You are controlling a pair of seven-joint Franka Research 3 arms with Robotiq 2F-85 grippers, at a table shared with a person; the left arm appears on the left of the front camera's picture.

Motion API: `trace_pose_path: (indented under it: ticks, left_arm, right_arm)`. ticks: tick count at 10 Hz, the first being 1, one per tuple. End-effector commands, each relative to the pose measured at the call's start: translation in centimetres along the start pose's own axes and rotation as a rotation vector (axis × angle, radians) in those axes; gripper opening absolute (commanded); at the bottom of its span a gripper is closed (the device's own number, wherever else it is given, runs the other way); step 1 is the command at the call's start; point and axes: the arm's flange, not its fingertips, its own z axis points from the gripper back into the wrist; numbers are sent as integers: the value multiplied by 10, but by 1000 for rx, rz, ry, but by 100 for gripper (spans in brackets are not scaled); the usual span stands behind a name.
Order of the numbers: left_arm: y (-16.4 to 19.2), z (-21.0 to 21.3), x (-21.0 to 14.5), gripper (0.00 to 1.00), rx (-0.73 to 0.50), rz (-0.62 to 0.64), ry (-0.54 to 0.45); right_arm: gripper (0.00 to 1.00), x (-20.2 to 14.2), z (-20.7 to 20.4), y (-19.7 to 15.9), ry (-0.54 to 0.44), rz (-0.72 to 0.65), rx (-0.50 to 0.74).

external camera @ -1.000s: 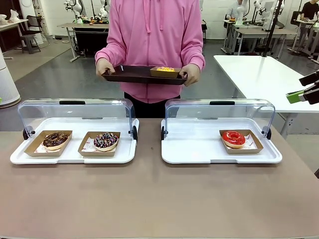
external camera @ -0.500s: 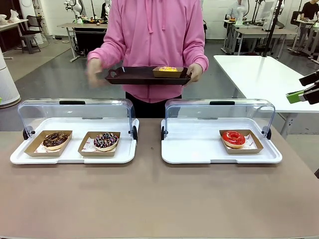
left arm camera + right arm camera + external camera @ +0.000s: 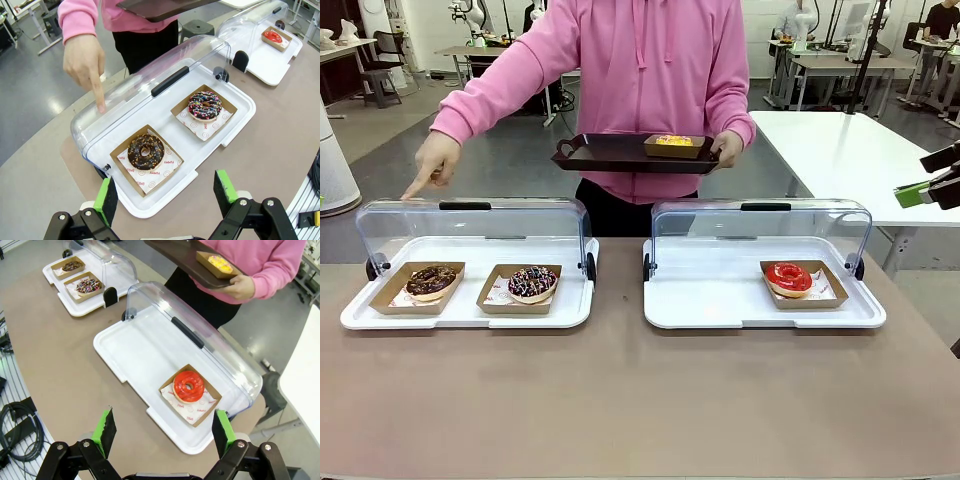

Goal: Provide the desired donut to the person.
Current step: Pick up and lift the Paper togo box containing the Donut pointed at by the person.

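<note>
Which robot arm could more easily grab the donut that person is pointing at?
Probably the left. The person's finger points down over the chocolate donut, and the left hand hangs open just in front of it. The right hand is over the red donut, in the other case.

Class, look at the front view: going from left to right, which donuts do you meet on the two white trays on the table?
round chocolate-glazed donut with nut crumbs → dark-glazed donut with coloured sprinkles → glossy red-glazed ring donut
</note>
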Motion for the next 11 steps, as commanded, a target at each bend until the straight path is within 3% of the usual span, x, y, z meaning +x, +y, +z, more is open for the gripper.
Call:
trace_pose_path:
  ticks: [1,9,11]
  left_arm:
    - [1,-1,-1,100,-5,0,-4]
    - [0,0,0,100,0,0,0]
    - [-20,-18,10,100,-51,-259,211]
  right_arm:
    - [100,-1,0,2,19,-12,-4]
    - [100,-1,0,2,19,-12,-4]
    - [100,-1,0,2,19,-12,-4]
